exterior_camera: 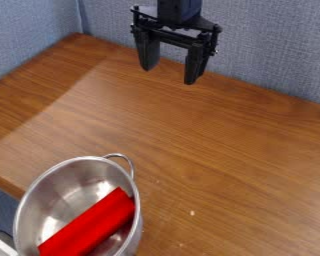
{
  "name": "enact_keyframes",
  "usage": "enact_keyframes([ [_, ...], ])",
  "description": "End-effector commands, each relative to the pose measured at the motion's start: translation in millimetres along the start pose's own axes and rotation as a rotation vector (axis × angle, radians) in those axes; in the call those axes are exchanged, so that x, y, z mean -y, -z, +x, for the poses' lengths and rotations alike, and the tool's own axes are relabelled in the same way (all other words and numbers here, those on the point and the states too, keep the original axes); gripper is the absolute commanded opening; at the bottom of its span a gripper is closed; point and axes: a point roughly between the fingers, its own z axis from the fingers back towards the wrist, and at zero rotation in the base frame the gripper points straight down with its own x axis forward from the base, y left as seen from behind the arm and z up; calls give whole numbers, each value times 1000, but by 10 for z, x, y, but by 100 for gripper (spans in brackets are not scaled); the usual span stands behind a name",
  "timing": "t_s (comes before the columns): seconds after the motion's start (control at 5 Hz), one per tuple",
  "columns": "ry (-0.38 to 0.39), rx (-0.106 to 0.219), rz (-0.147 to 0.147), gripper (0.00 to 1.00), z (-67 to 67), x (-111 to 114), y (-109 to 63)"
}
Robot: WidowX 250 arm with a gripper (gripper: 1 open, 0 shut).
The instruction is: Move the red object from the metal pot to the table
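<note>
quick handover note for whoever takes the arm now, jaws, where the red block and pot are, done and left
Gripper: jaws open, holding nothing, up at the far side of the table, away from the pot.
Red block: inside the metal pot, lying lengthwise across it.
Pot: at the near left corner of the picture, on the table.
Done: nothing of the move; the block is not out yet.
Left: reach the pot, grip the block, lift it clear of the rim, set it on the table, let go.

The red block lies tilted inside the metal pot, near the bench's left edge; the open end effector hangs above the far edge.
</note>
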Motion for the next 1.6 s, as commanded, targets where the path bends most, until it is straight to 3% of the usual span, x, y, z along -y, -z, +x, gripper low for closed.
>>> enact_keyframes([
  [0.0,-43,-19,-2,100,20,32,54],
  [0.2,2,-40,2,100,15,61,154],
  [0.4,69,-60,1,100,-161,77,258],
  [0.6,118,-51,-11,100,-509,97,297],
  [0.8,147,-46,-11,100,-972,62,306],
  [1.0,180,-47,-18,100,-1328,-33,286],
  [1.2,193,-69,-25,100,-1326,-129,343],
  [1.4,156,-70,-22,100,-1289,-176,323],
])
